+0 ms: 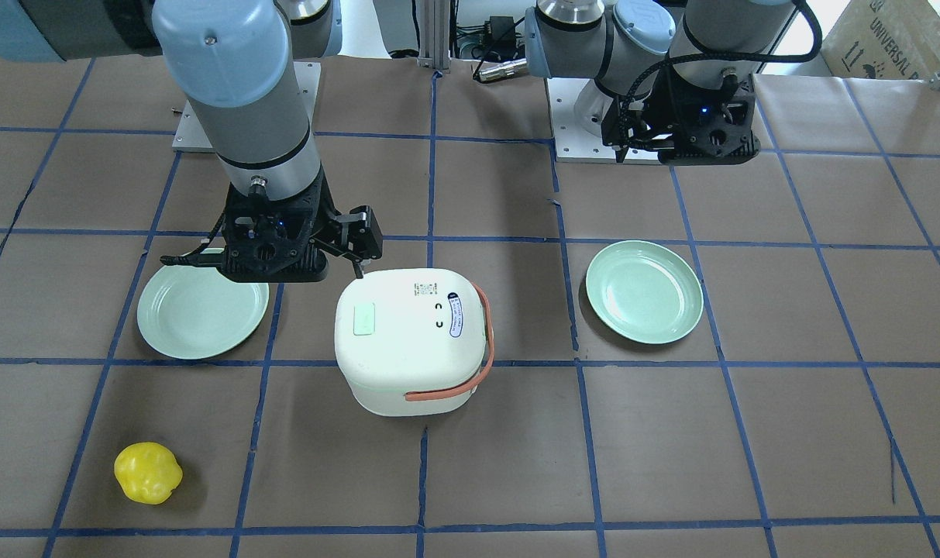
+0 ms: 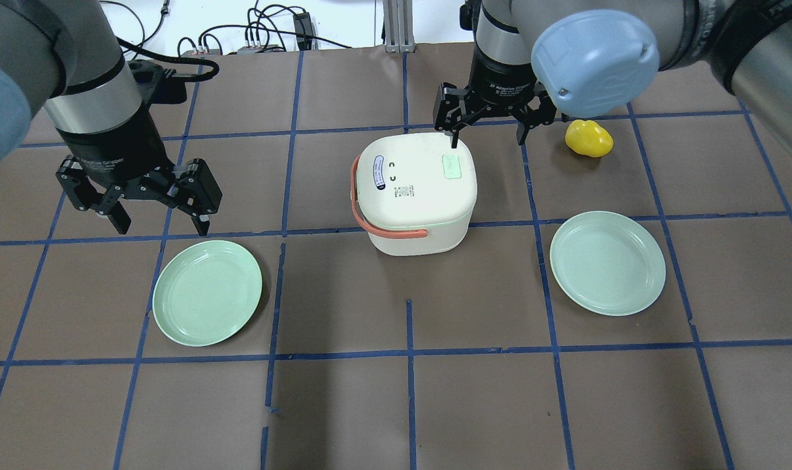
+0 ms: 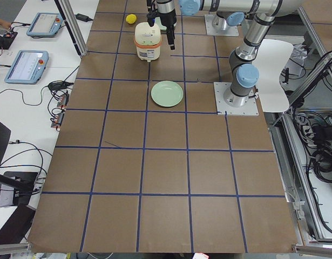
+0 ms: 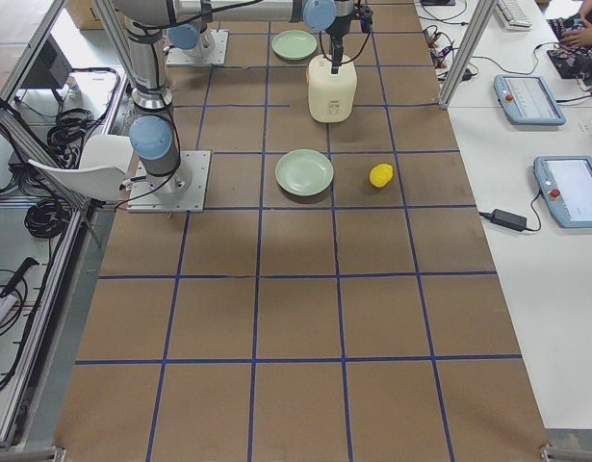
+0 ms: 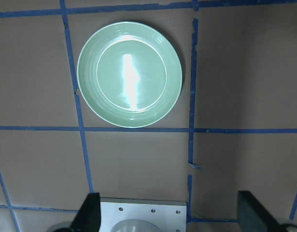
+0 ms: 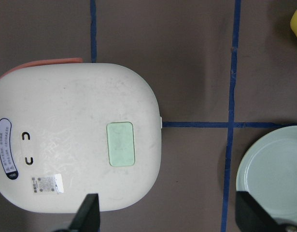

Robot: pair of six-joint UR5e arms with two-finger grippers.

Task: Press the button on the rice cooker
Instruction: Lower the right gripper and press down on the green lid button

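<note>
- Right arm's grey-and-blue bulk sits closest to the lens in your overhead view. Its right pincer (image 2: 488, 142) hangs at the right edge of the cooker's lid, spread wide with nothing in it.
- Left pincer (image 2: 162, 228) is likewise spread and empty, over the brown papered table (image 2: 500, 391) and well apart from the cooker. You can take the right arm as much the nearer one.
- White rounded rice cooker with an orange handle (image 2: 415, 196) stands near the table's middle. It is between the left-side pale green round plate (image 2: 207, 292) and the right-side pale green round plate (image 2: 608, 262).
- Pale green rectangular button (image 6: 120, 143) lies on the lid's top, its long axis running toward and away from the robot.
  - It is just beyond one right fingertip (image 2: 454, 140), nearly in line with it.
  - In the right wrist view it is off-centre, nearer one finger than the other.
  - You would probably move that finger slightly away from the robot and then down. Whether it touches the lid cannot be told.
- Yellow bell pepper (image 2: 588, 138) rests to the right of the right pincer.
</note>
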